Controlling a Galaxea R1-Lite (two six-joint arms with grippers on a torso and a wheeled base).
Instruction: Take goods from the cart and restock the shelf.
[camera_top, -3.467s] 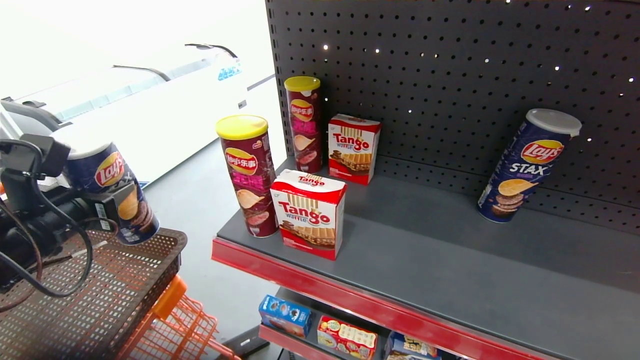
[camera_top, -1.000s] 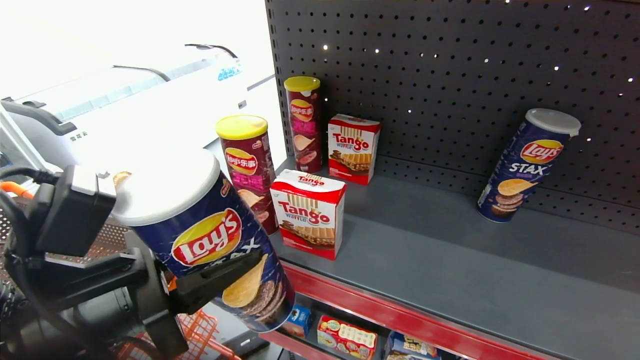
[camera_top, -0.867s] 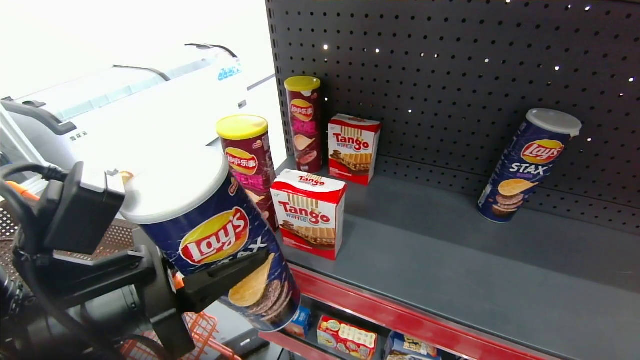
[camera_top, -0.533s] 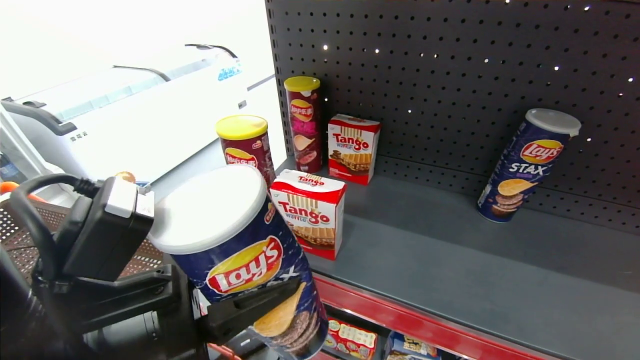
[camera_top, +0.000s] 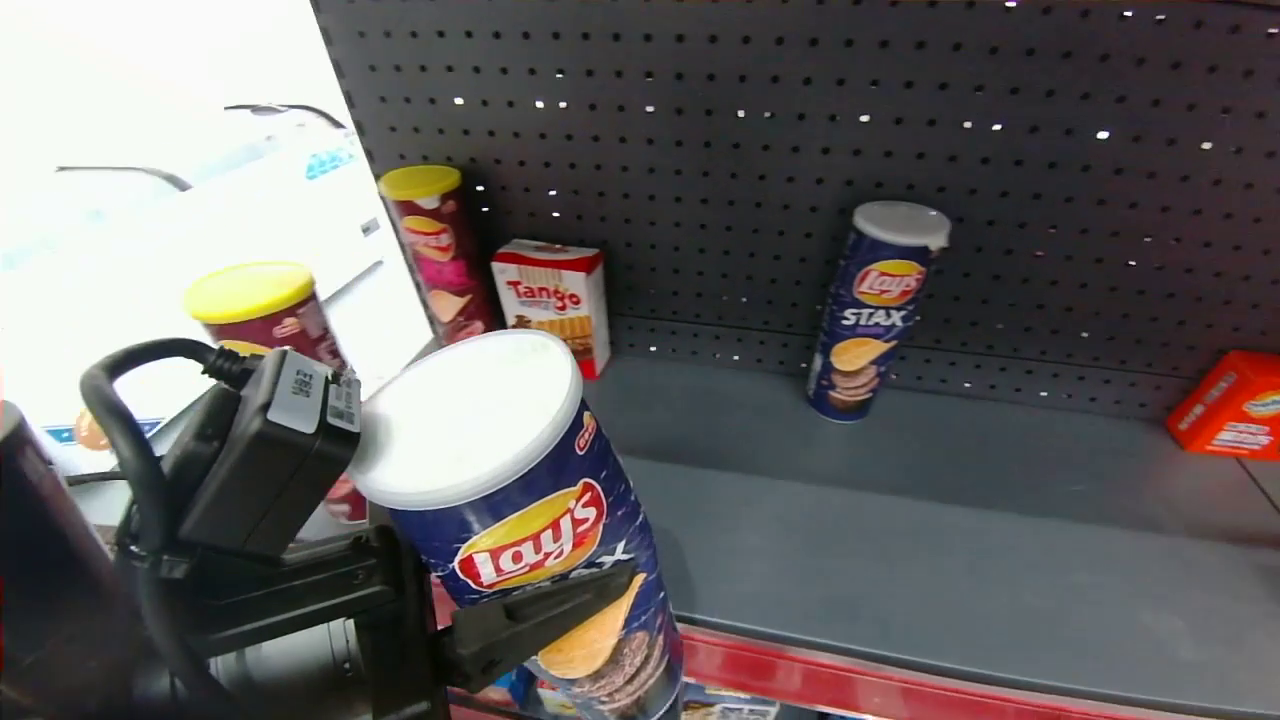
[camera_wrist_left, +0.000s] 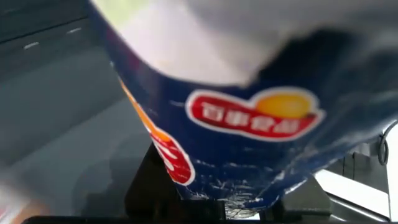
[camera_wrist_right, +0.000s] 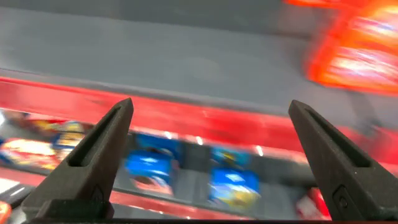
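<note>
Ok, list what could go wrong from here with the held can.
The held blue can sits tilted in the left gripper, so it may topple when set on the shelf. Its base hangs near the red front lip and could catch it. Moving in could knock the nearer yellow-lidded can beside it.

left gripper (camera_top: 548, 598) sits raised at the robot's left, jaws clamped round a tilted can (camera_top: 500, 490). right gripper (camera_wrist_right: 210, 106) hangs with jaws spread wide.

near can (camera_top: 520, 520) before shelf (camera_top: 900, 560) front edge; far can (camera_top: 880, 310) at shelf back
</note>
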